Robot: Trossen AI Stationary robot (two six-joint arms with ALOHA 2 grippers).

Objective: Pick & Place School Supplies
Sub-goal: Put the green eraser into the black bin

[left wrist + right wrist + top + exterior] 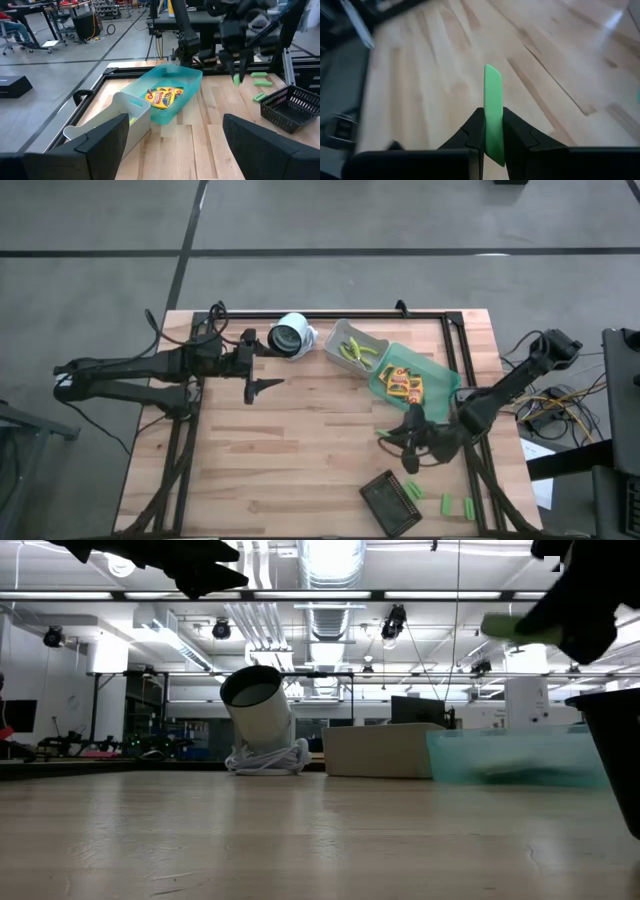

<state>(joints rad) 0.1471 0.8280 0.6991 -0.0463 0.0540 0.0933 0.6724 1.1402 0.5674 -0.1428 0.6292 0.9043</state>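
My right gripper (493, 137) is shut on a small bright green block (493, 100) above the table's right half, just on the near side of the green bin (445, 385). The left wrist view shows that gripper (239, 67) with the block (236, 79) at its tips. Yellow packs (405, 383) lie in the green bin. Yellow-handled scissor-like tools (355, 352) lie in the grey bin (340, 335). More green blocks (447, 503) lie on the wood near the dark tray (390, 500). My left gripper (255, 363) hangs open at the far left, touching nothing. My right gripper pinches the green block's two flat sides (493, 131) between its two fingers. The block's far end (491, 75) sticks out past the fingertips. The fingers slant down from the table's right side. The block is lifted clear of the table.
A white cylinder (292, 335) on a coiled cable stands at the far edge between the arms. A black frame (455, 340) runs along the table's far and right edges. Bare wood (290, 450) lies in the middle and near left.
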